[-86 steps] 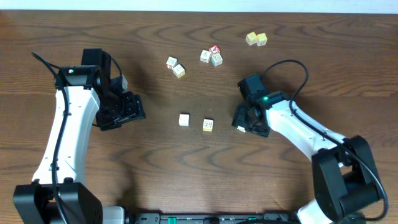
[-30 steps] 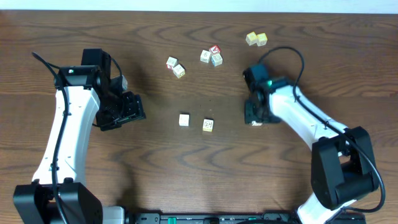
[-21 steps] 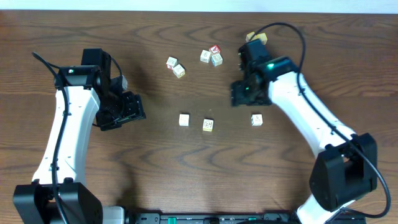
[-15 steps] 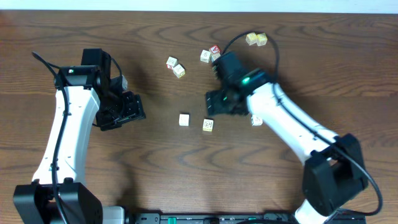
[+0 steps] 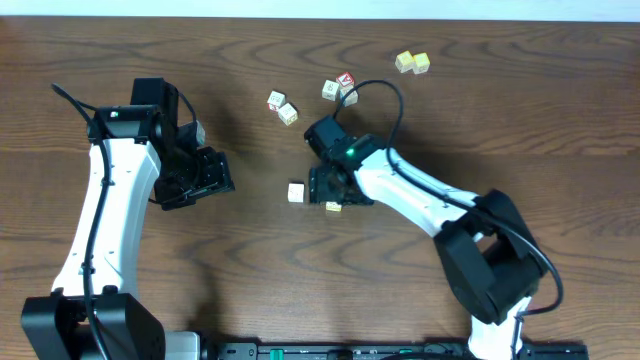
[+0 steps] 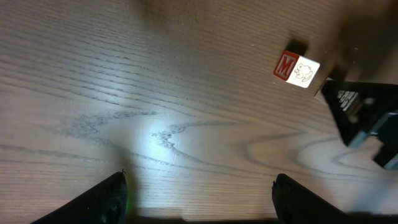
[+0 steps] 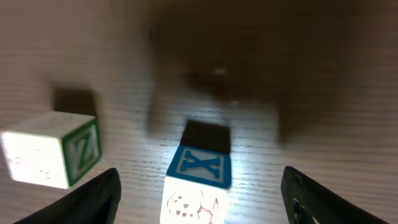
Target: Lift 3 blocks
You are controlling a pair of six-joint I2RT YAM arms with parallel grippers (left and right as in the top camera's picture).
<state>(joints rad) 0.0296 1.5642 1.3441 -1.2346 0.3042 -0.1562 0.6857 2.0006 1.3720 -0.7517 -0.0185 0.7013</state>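
Right claw [image 7: 200, 202] apart, straddling X block [image 7: 199, 176]. Block sits on worktop [image 5: 300, 290], Z block [image 7: 53, 155] just beside. Step looks like pre-grasp. Next: descend, centre on X, clamp, lift clear of Z. Left claw [image 6: 202, 199] apart, idle.

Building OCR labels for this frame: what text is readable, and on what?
"M", red: side face of the lone block, left wrist view.
"X", blue: top face of the centre block, right wrist view.
"Z", green: side face of the left block, right wrist view.
White print on the black arm part, left wrist view: too small to read.
Overhead view: marks on the cubes are too small to read.
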